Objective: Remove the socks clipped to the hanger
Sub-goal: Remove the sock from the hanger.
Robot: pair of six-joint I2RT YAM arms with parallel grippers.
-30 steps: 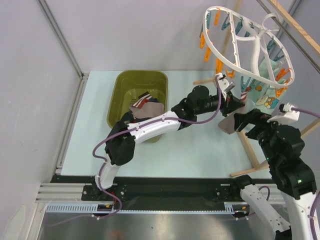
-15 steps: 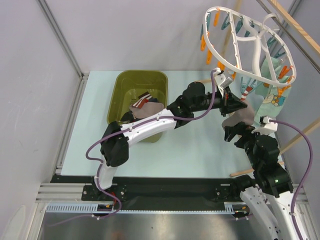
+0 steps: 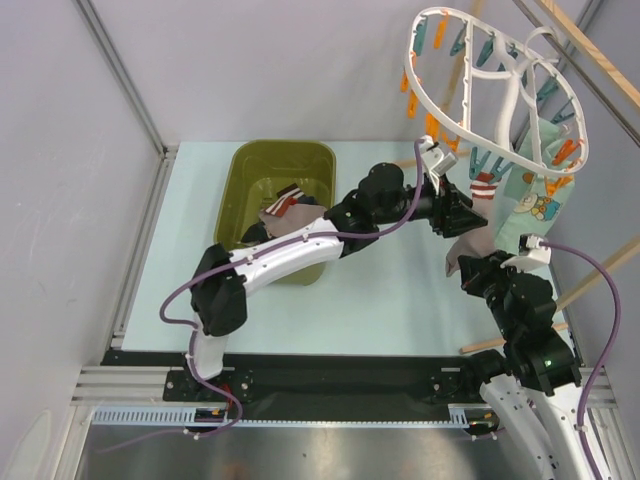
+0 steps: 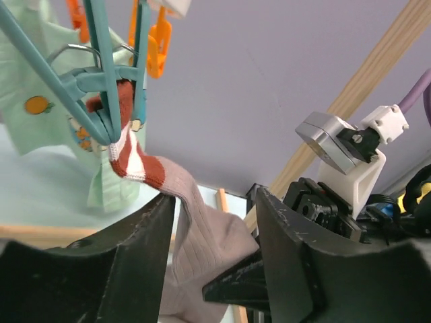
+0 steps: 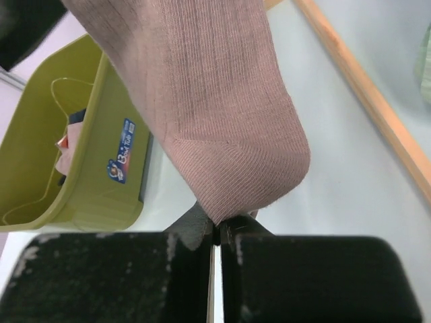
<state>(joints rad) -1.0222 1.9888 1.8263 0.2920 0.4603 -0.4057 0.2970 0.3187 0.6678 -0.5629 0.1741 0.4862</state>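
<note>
The right end effector (image 5: 217,229) is clamped shut on the heel of a taupe sock (image 5: 215,108), its 2 dark fingers pressed together with the ribbed fabric pinched between them. In the overhead view it sits low at the right of the bench (image 3: 400,290), just under the sock's hanging foot.

The left end effector (image 4: 215,198) is spread wide, 1 finger (image 4: 128,256) on either side of the same sock. The fabric passes through the gap without being squeezed. It looks to brush the left-hand finger, though I cannot tell for sure. The left arm stretches across the bench from the left to reach it.

The taupe sock has a red-and-white striped cuff (image 4: 135,161), and this cuff is caught in a teal peg (image 4: 108,81) hanging from the white hanger (image 3: 410,66). So the sock remains clipped at the top while being held at the bottom. An orange peg (image 4: 155,47) hangs just beside the teal one.

A pale mint sock (image 3: 530,205) with a printed pattern hangs from the hanger too, just right of the taupe one.

An olive-green tub (image 3: 245,180) stands on the bench to the left, with several socks (image 3: 285,205) lying inside. A bar of the wooden rack (image 5: 363,94) runs along the right.
</note>
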